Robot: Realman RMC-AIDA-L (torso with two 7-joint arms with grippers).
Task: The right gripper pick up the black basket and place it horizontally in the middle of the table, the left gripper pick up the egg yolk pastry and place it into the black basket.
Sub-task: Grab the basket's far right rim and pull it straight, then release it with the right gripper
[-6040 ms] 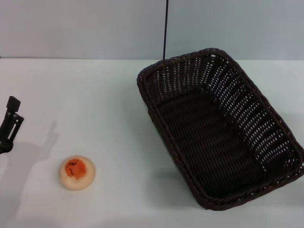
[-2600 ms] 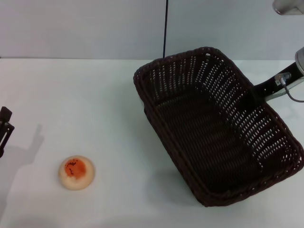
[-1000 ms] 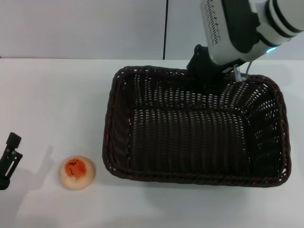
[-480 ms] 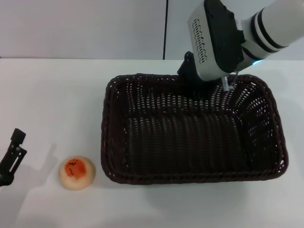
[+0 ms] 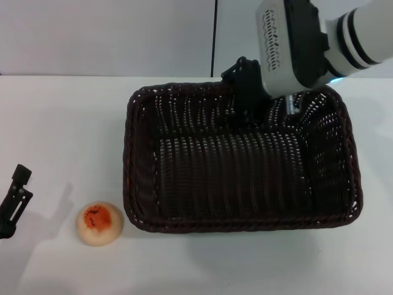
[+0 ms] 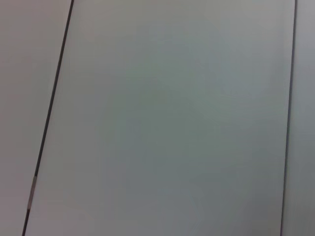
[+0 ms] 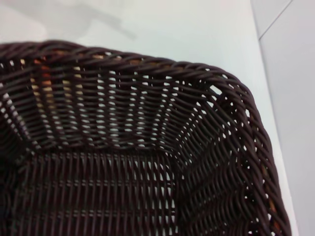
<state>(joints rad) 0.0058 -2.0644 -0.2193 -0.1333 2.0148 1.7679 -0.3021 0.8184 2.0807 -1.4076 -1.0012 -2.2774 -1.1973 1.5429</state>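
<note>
The black basket (image 5: 239,226) lies with its long side across the table, near the middle. My right gripper (image 5: 247,85), black under a bulky white housing, grips the basket's far rim from above. The right wrist view shows the basket's inner wall and a rounded corner (image 7: 147,66) up close. The egg yolk pastry (image 5: 99,224) sits on the table just off the basket's front left corner, apart from it. My left gripper (image 5: 15,200) hovers low at the table's left edge, left of the pastry and not touching it. The left wrist view shows only a grey wall.
The white table (image 5: 61,123) stretches bare to the left of the basket and behind the pastry. A grey wall with a dark vertical seam (image 5: 214,37) stands behind the table. The basket's right end reaches close to the table's right side.
The right gripper has turned the basket from slanted to lying across the table and has slid it left. The left gripper has moved slightly. The pastry has not moved.
</note>
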